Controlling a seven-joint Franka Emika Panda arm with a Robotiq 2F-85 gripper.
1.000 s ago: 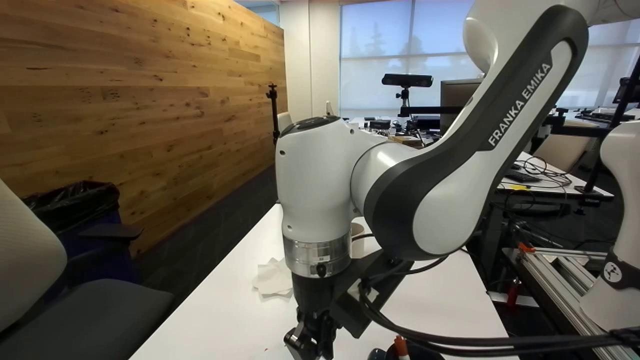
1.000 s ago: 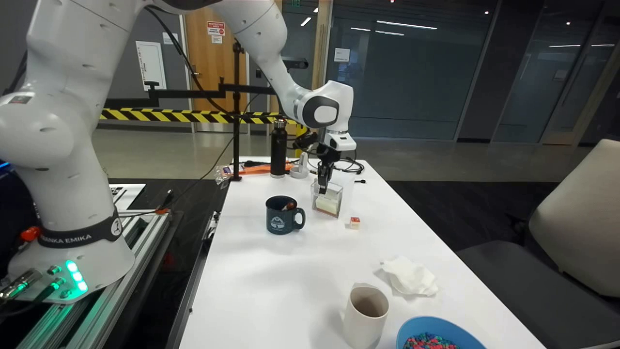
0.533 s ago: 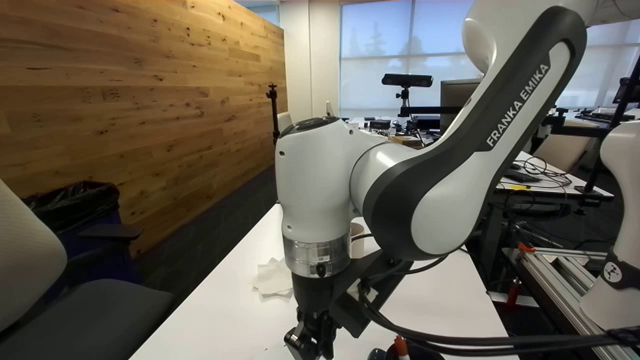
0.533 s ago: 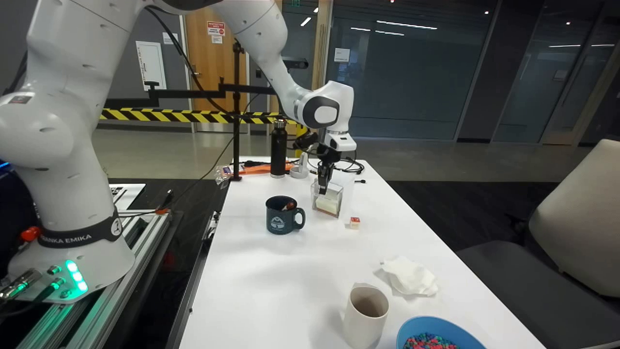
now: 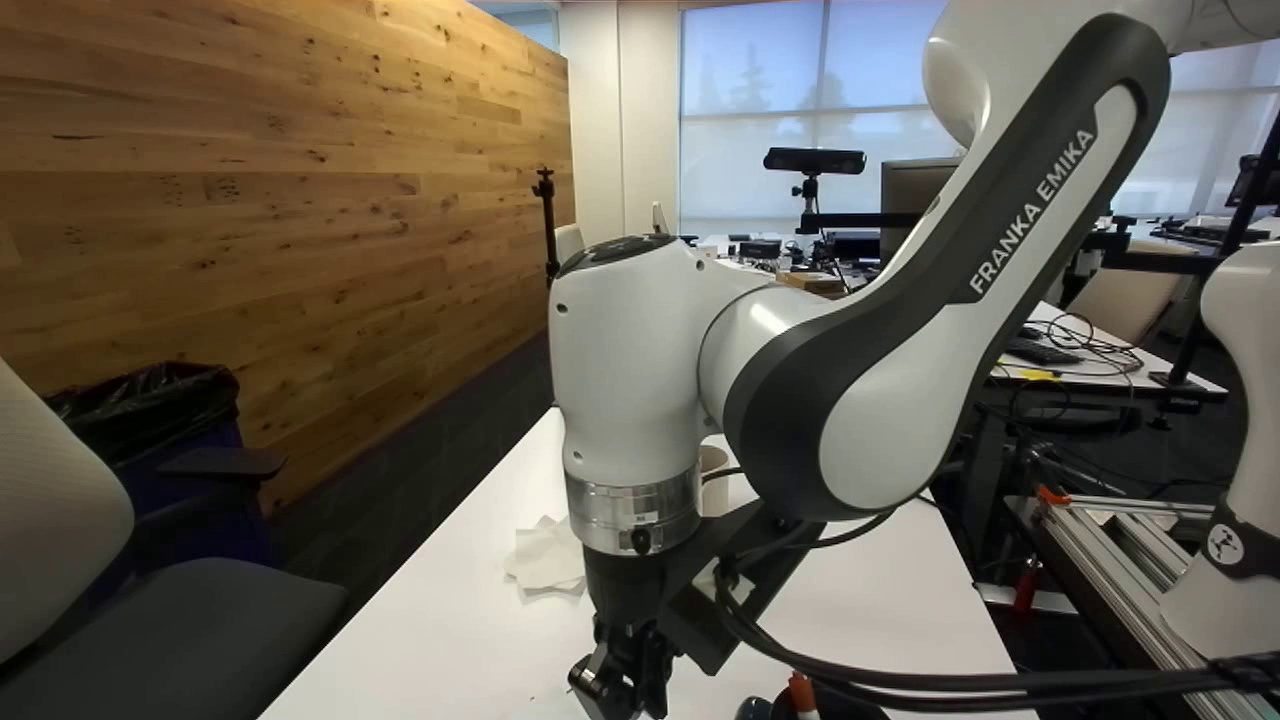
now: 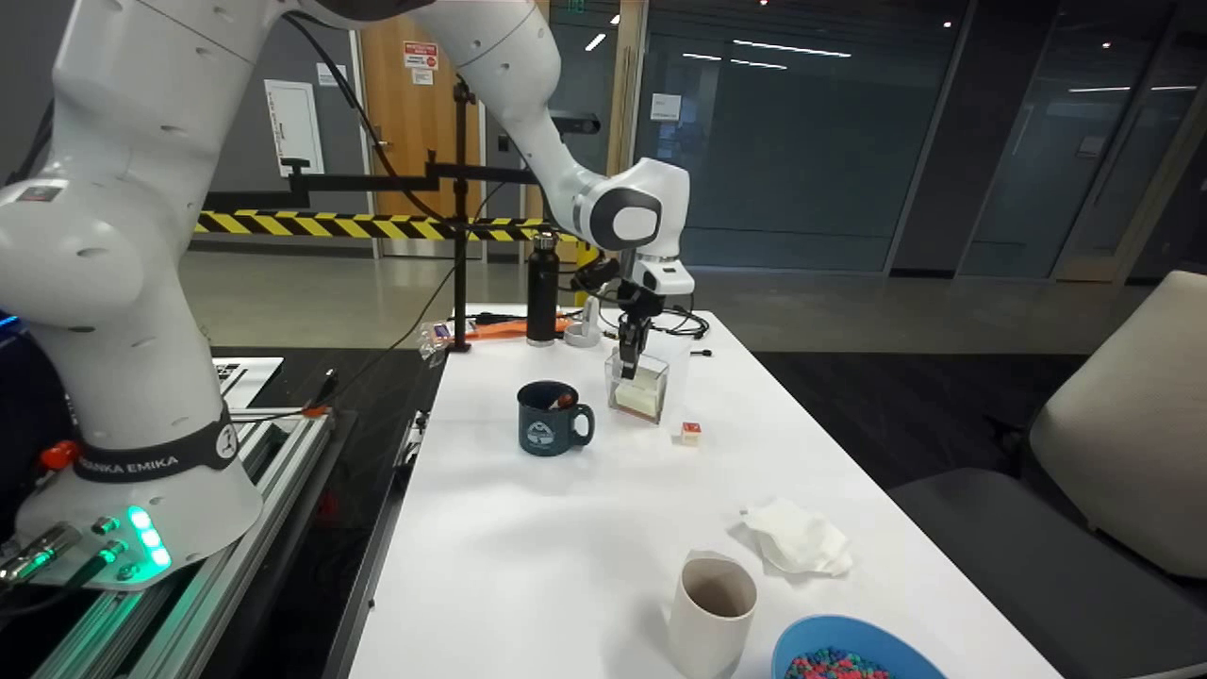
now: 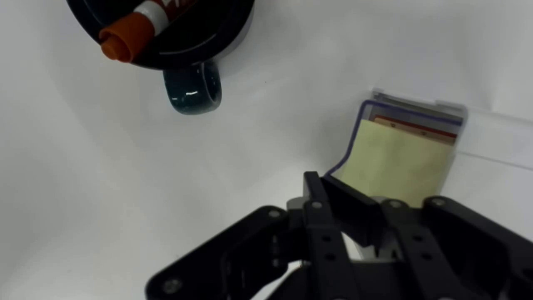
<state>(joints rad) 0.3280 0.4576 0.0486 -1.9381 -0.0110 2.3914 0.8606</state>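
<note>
In the wrist view my gripper (image 7: 320, 176) comes in from the bottom with its fingertips drawn together. The blue-edged rim of a clear box (image 7: 355, 135) runs in between those tips, so the jaws look shut on its thin wall. Inside the box lie yellow notes (image 7: 397, 160) and a red-edged piece (image 7: 416, 127). In an exterior view the gripper (image 6: 630, 370) points down at the box, which stands upright on the table; the outer finger's contact is too small to make out. Elsewhere the box is hidden behind the arm and below the picture's edge.
A dark teal mug (image 6: 545, 434) holding an orange-capped marker (image 7: 133, 33) stands beside the box. Near it is a small red-and-white cube (image 6: 691, 434). Farther along are crumpled paper (image 6: 800, 539), a beige cup (image 6: 709, 632) and a blue bowl (image 6: 825, 634). A black bottle (image 6: 542, 292) stands behind.
The arm's upper links have drifted very slightly. My gripper stays at the box, and the box and the other objects keep their places.
</note>
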